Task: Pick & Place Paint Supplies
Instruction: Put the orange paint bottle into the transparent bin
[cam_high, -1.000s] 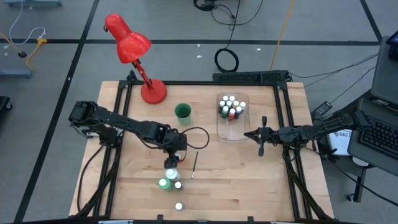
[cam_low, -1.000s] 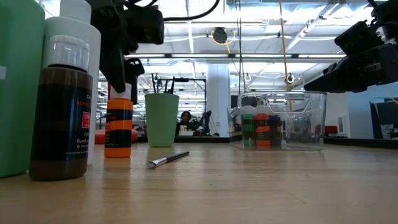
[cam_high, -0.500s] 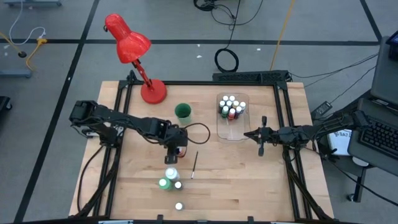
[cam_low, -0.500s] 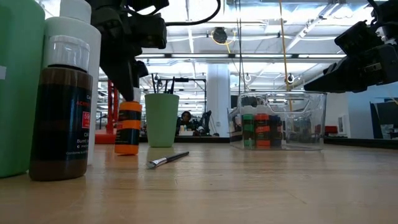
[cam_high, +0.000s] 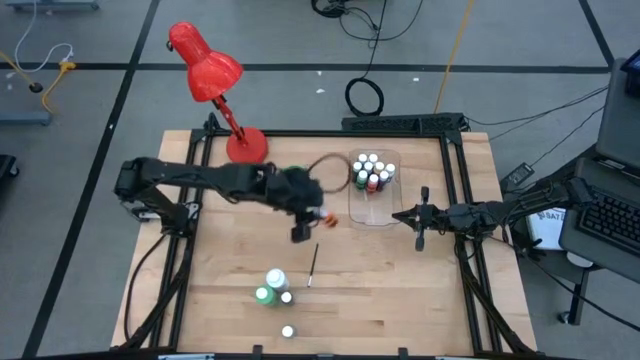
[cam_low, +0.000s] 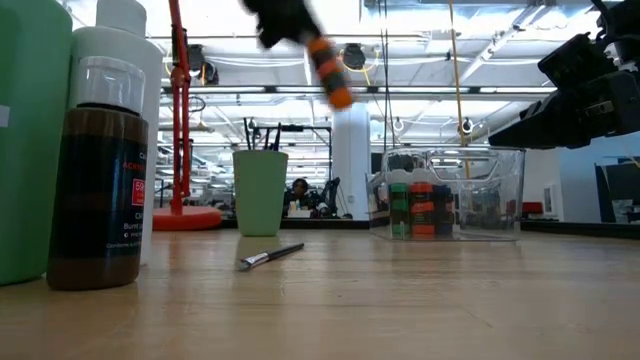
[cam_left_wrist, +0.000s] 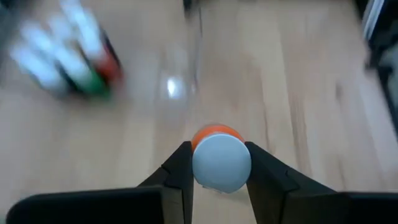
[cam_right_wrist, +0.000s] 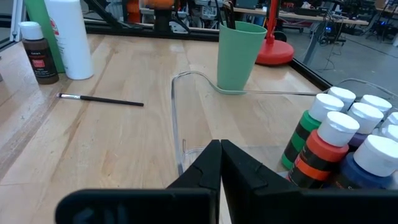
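- Left hand (cam_left_wrist: 216, 180) pinches an orange paint bottle (cam_left_wrist: 221, 162), lifted above the table (cam_high: 380, 280), beside the clear tray (cam_high: 372, 212).
- Right hand (cam_right_wrist: 220, 152), fingers pressed together, hovers at the tray's right.

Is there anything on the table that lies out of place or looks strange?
One thin paintbrush lies flat on the bare table, though other brushes stand in the green cup. Nothing is spilled or broken. The left gripper holds an orange paint bottle tilted in the air.
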